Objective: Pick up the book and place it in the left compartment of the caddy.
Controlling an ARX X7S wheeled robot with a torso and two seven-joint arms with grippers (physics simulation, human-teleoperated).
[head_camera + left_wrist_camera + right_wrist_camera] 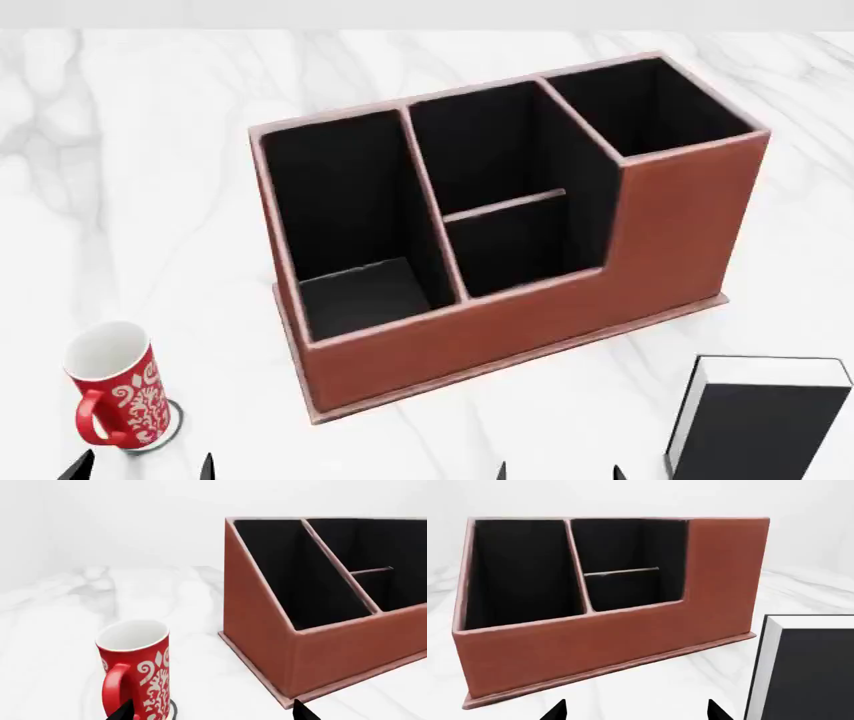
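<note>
The black book point(761, 425) with white page edges stands upright on the marble table at the near right, also in the right wrist view point(807, 670). The reddish-brown caddy point(534, 320) sits mid-table, also in both wrist views point(594, 650) point(333, 650). Its left compartment point(354, 295) is a long narrow black-lined bay, empty. My right gripper point(558, 472) is open and empty, just left of the book and in front of the caddy point(635, 711). My left gripper point(144, 470) is open and empty beside the red mug point(212, 712).
A red-and-white patterned mug point(118, 398) stands on a coaster at the near left, close to my left gripper's fingertips point(123, 712). The white marble table point(134, 150) extends around the caddy.
</note>
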